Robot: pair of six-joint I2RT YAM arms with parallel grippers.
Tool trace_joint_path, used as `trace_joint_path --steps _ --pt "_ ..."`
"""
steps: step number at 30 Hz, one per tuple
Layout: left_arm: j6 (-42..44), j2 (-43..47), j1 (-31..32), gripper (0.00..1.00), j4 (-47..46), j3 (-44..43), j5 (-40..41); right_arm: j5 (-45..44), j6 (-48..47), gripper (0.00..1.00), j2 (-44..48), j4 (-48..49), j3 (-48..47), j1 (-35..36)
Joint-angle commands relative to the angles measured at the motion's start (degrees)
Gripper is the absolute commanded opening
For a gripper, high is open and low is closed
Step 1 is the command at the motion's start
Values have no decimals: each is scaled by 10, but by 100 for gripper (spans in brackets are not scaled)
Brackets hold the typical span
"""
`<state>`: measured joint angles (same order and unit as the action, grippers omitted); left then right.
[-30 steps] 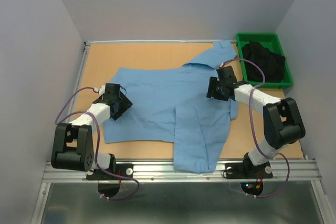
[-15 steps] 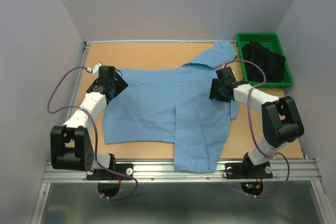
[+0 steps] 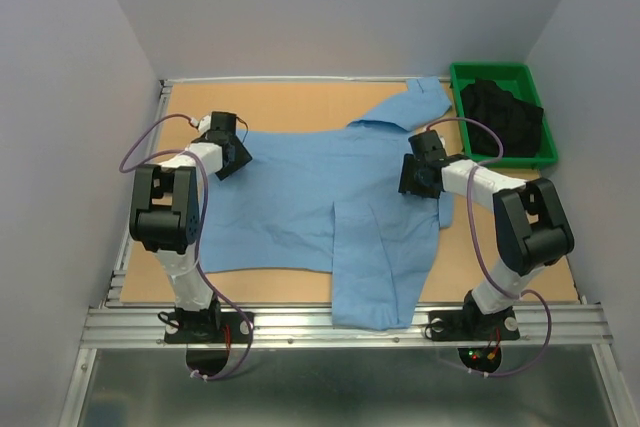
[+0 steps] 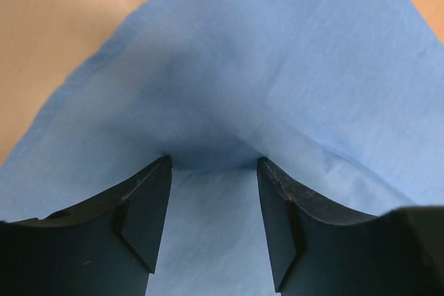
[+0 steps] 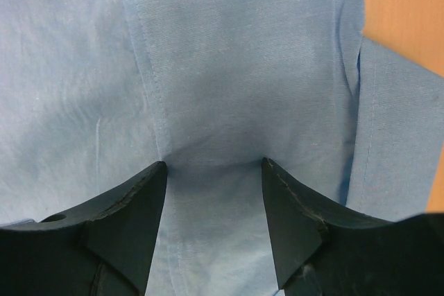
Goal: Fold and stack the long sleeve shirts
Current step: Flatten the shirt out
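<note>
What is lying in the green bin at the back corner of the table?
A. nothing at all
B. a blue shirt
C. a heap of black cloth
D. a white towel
C: the green bin holds crumpled black cloth, while the blue shirt lies spread on the table.

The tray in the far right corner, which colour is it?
The tray is green, clearest in the top external view.

The left arm (image 3: 162,212) rises from its base, folds at the elbow and reaches to the far left, the left end effector (image 3: 228,147) tilted down with jaws parted. The right arm (image 3: 525,232) bends likewise and reaches inward, the right end effector (image 3: 418,175) angled down, dark fingers (image 5: 125,227) spread apart
</note>
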<state>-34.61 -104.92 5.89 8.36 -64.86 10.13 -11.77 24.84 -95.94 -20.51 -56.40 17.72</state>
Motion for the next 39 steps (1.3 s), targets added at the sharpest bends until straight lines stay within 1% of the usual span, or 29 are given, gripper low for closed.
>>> trace_joint_path --steps 1,7,12,13,14,16,19,20,22,24,27,31,39 --pt "-1 -14 -27 63 1 -26 22 -27 1 62 -8 -3 -20 0" --pt "-5 -35 -83 63 25 -33 21 -51 5 62 -20 -5 -15 -2" --pt "-5 -15 -91 63 31 -40 21 -48 7 62 -19 -7 -19 -3" --pt "-22 -4 -91 63 32 -42 6 -40 6 62 -16 -7 -21 -3" --pt "-22 2 -90 70 32 -46 3 -36 5 62 -13 -7 -23 -3" --pt "-20 18 -84 74 32 -49 -2 -33 2 62 -1 -8 -27 -3" --pt "-6 52 -61 78 32 -55 2 -34 -1 62 14 -8 -33 -3" --pt "2 63 -33 79 32 -57 7 -33 -1 62 16 -9 -34 -3" --pt "9 68 -13 80 32 -62 11 -32 0 62 21 -11 -35 -3" --pt "18 61 18 80 32 -73 20 -28 3 62 17 -13 -35 -3" --pt "22 26 41 80 32 -94 14 -24 9 62 13 -17 -35 -3" --pt "22 -17 52 78 32 -113 13 -24 9 62 10 -19 -36 -3" --pt "17 -95 50 78 28 -148 24 -29 1 62 -8 -21 -42 -4"
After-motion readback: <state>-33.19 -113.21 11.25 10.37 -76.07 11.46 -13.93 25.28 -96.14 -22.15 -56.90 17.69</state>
